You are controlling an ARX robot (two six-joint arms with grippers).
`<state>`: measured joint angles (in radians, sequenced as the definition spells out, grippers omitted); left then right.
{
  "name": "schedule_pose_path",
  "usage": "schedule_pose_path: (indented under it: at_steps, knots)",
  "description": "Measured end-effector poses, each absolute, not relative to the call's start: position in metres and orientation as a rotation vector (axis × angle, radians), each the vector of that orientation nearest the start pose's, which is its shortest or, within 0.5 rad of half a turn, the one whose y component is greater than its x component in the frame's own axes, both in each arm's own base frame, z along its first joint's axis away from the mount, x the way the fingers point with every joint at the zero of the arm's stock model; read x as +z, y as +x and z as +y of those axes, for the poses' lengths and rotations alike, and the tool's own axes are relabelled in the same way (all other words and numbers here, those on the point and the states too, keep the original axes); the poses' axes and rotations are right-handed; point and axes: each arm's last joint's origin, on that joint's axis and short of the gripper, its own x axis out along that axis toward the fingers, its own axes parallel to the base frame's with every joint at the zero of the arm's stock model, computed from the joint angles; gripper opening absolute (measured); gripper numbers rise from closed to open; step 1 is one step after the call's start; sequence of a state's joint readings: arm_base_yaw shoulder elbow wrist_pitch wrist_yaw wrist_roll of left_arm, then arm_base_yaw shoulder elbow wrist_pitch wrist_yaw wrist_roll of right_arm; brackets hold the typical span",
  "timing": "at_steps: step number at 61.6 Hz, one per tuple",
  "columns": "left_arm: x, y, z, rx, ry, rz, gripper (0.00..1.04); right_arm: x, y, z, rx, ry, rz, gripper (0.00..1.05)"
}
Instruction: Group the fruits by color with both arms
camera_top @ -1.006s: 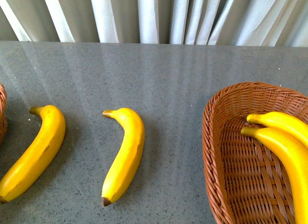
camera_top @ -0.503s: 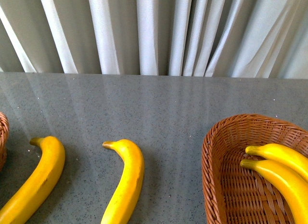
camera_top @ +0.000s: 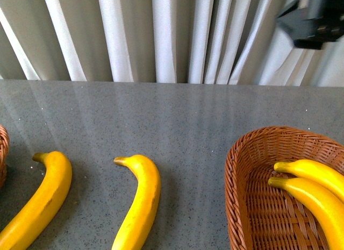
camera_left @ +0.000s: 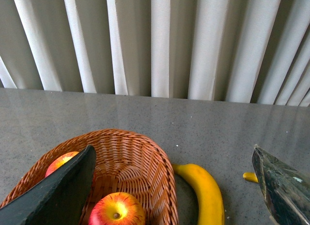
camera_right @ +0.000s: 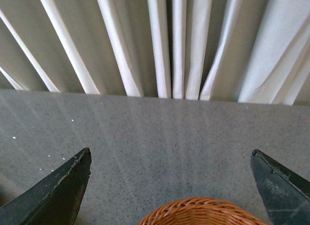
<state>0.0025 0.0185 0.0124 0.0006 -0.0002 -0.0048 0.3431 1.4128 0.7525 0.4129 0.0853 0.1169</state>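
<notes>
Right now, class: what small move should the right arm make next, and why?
Probably swing the right tool left and down toward the middle banana. The tool is open and empty near the wicker basket, which already holds two bananas, while this one lies loose on the table.

A banana (camera_top: 141,204) lies left of the basket (camera_top: 231,177).
</notes>
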Motion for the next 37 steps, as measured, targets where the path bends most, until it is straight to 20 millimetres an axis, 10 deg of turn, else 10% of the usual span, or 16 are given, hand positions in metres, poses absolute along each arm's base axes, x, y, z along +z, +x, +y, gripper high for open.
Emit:
schedule_pose_path:
  at_steps: [20, 37]
  knots:
    - [0.166, 0.098, 0.000, 0.003, -0.005, 0.006, 0.96, 0.201, 0.375, 0.220, 0.439, 0.117, 0.589, 0.96]
    - [0.166, 0.098, 0.000, 0.003, -0.005, 0.005, 0.96, 0.172, 0.405, 0.303, 0.534, 0.129, 0.802, 0.96]
